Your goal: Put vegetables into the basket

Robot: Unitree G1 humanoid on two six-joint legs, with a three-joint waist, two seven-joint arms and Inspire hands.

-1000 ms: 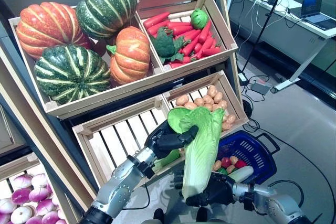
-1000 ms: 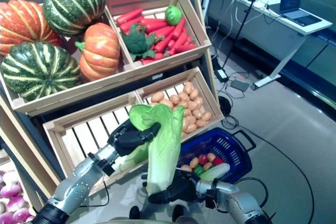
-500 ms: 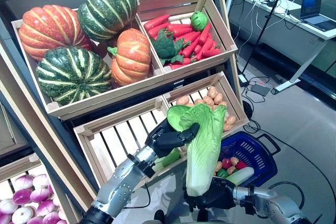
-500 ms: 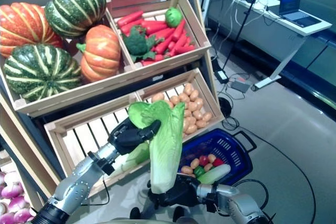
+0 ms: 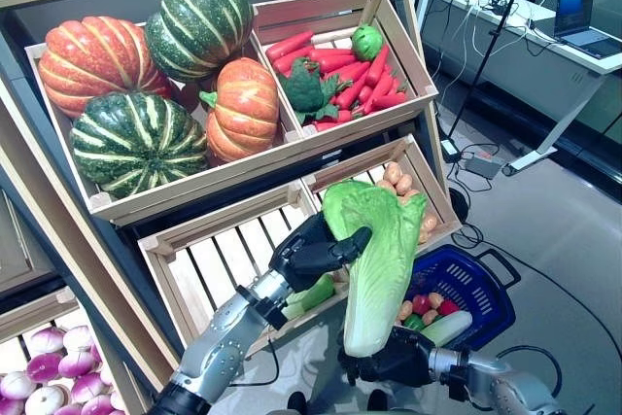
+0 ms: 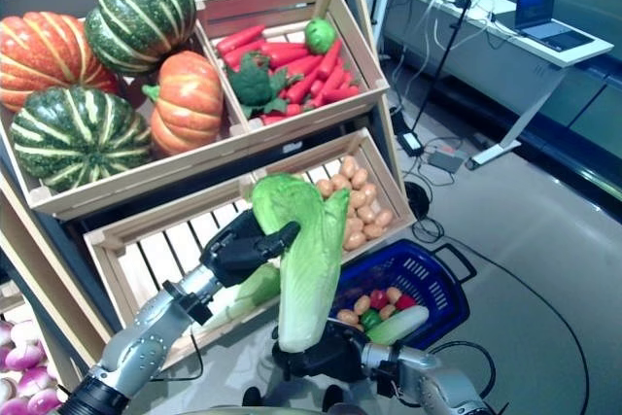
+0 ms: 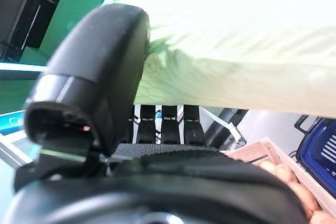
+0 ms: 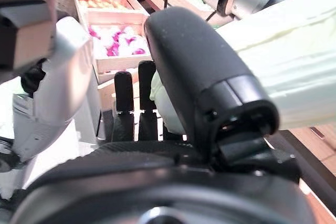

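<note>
A long pale-green napa cabbage (image 5: 377, 259) hangs upright in front of the lower crates. My left hand (image 5: 309, 252) is shut on its leafy upper part, thumb across the front; the left wrist view shows the leaves (image 7: 236, 51) pressed between thumb and fingers. My right hand (image 5: 397, 362) holds the white lower end from below, and the stalk (image 8: 294, 61) lies between its thumb and fingers. The blue basket (image 5: 489, 286) stands on the floor just right of the cabbage. It holds a cucumber, tomatoes and other small vegetables.
Wooden shelf crates fill the left: pumpkins (image 5: 155, 85) on top, carrots and broccoli (image 5: 335, 70) beside them, and potatoes (image 5: 398, 177) behind the cabbage. A slatted crate (image 5: 224, 255) holds a green vegetable. Purple-white bulbs (image 5: 44, 391) sit lower left. A desk (image 5: 544, 55) stands far right.
The cabbage has risen slightly with both hands still on it. Its leafy top now covers more of the potato crate, and its lower end is higher above the floor.
</note>
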